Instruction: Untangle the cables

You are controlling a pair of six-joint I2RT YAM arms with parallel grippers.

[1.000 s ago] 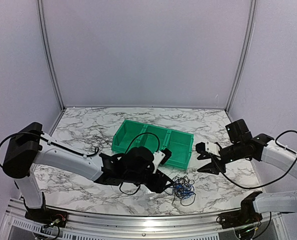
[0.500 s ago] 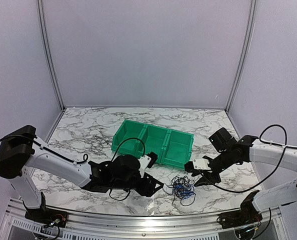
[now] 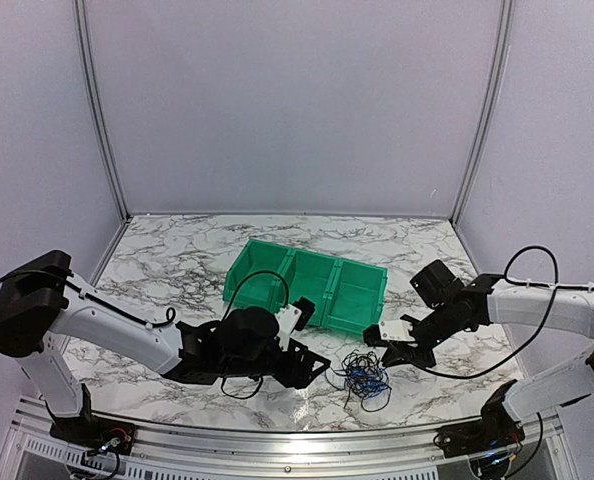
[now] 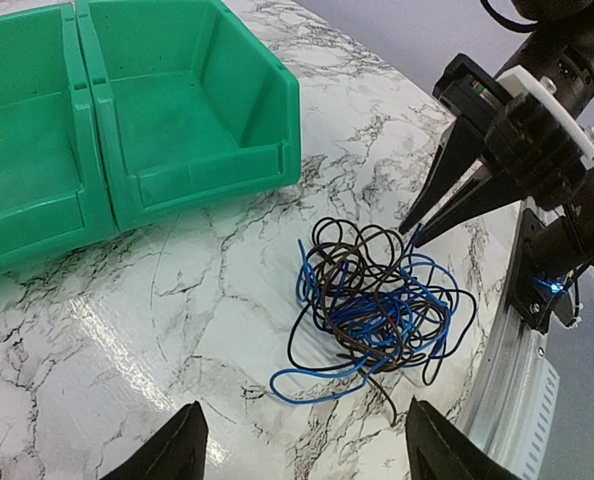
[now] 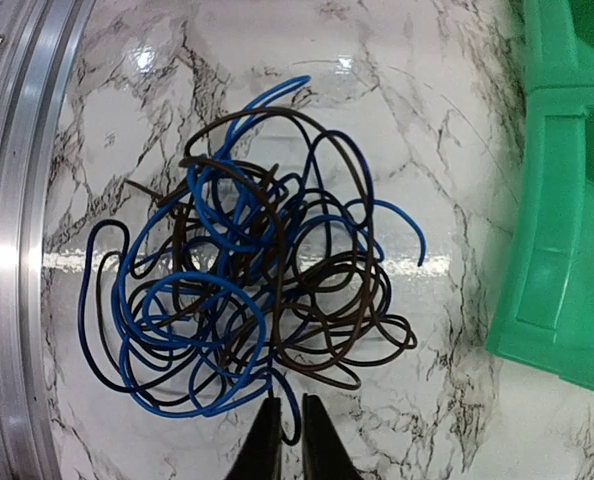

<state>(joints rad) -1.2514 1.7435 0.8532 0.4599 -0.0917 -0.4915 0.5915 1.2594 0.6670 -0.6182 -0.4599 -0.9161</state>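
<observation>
Pictured with cables (image 4: 377, 300) heaped in one black-and-blue tangle on the marble worktop (image 4: 177, 300), just ahead of the left hand (image 4: 302, 445), its fingers spread wide and touching nothing. Meeting the tangle's far edge from the opposite side with the right hand (image 5: 289, 440), tips almost pressed together beside a blue loop; cannot tell whether pinched. Green bins (image 4: 177, 120) beyond the left hand, near the heap.

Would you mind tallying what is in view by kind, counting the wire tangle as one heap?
green bins: 3
tangle of blue and dark cables: 1, strands too knotted to count
grippers: 2, the left gripper and the right gripper
Total: 6
</observation>
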